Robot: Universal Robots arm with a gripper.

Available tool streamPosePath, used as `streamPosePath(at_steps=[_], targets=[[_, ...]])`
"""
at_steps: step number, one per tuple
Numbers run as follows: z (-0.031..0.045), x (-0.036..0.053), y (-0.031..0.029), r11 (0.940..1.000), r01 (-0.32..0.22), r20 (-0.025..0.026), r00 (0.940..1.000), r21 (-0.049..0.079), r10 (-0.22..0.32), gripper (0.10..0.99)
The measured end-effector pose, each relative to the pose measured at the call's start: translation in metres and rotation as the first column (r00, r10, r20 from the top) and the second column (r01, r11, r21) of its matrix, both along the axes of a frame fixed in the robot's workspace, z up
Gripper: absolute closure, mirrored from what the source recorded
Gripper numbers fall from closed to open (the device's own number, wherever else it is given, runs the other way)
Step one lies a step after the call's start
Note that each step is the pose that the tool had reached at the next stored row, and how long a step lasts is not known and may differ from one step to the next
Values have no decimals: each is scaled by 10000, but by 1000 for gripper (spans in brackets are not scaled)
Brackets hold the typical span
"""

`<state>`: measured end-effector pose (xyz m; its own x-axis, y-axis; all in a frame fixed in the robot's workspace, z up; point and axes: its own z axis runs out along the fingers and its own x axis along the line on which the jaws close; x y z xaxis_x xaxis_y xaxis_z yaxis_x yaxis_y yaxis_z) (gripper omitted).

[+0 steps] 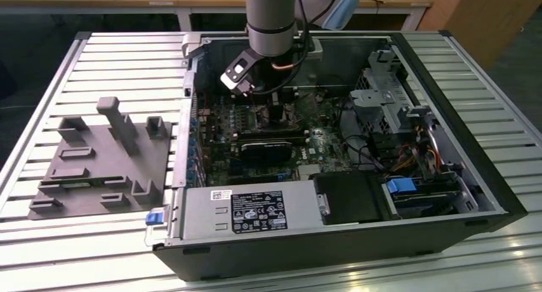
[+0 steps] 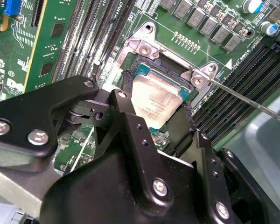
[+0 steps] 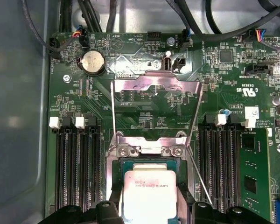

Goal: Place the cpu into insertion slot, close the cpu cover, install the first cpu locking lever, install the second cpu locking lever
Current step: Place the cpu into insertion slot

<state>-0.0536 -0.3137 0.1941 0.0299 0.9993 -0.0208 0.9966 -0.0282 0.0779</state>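
Exterior view: the gripper (image 1: 278,114) reaches into the open computer case (image 1: 339,257), upper middle of frame. Second wrist view: its jaws appear clamped on the cpu (image 2: 156,100), low in the insertion slot (image 2: 147,63). First wrist view: the cpu cover (image 3: 154,86) stands flipped open; placing looks to be the step in hand, and it calls for square seating.

One cpu (image 3: 147,193), one insertion slot (image 2: 129,77), one cpu cover (image 3: 154,86). Two locking levers (image 3: 113,112). One coin battery (image 3: 93,62). Two memory-slot banks (image 3: 79,168). One computer case (image 1: 339,254), one grey fixture block (image 1: 101,165), one robot arm (image 1: 273,25).
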Motion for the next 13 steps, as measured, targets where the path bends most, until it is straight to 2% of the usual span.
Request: streamPosePath(at_steps=[13], targets=[[1,0,1,10000,-4,3,10000,19,4,545]])
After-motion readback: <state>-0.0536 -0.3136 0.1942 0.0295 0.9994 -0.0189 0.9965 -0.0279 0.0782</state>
